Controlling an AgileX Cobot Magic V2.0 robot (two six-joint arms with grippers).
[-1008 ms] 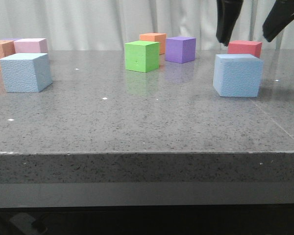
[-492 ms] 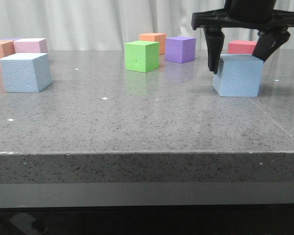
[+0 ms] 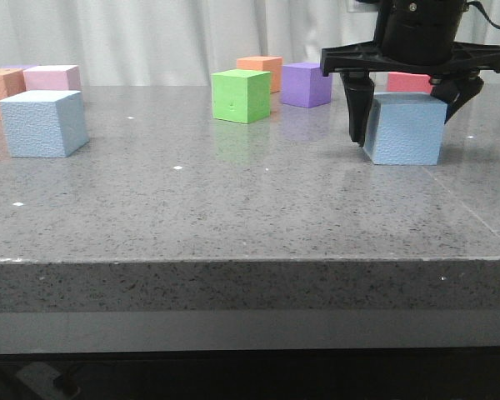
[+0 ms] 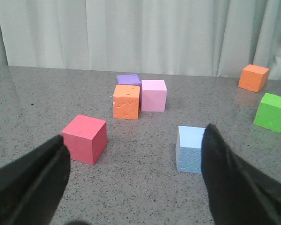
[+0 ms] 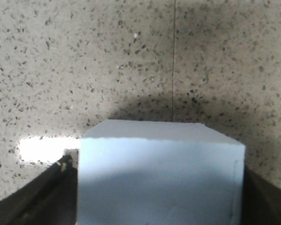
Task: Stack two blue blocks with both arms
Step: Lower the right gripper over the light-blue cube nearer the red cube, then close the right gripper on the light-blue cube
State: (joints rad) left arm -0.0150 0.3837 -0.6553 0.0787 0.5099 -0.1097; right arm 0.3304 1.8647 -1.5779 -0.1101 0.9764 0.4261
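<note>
One blue block [image 3: 404,129] sits on the grey table at the right. My right gripper [image 3: 404,125] is down over it, open, with one finger [image 3: 356,108] on each side of the block and close to its faces. In the right wrist view the block [image 5: 159,178] fills the space between the fingers [image 5: 42,201] of the gripper [image 5: 160,201]. The other blue block [image 3: 43,123] stands alone at the left. In the left wrist view it [image 4: 191,149] lies ahead of my left gripper [image 4: 136,187], which is open, empty and above the table.
A green cube [image 3: 242,96], an orange cube [image 3: 261,71], a purple cube [image 3: 306,83] and a red cube [image 3: 416,81] stand at the back. A pink cube [image 3: 52,77] and an orange cube [image 3: 0,90] stand behind the left blue block. A red cube [image 4: 84,139] lies near the left gripper.
My right gripper has come down from above the right blue block until its fingers straddle it. The block has stayed on the table. The other cubes have not moved.
</note>
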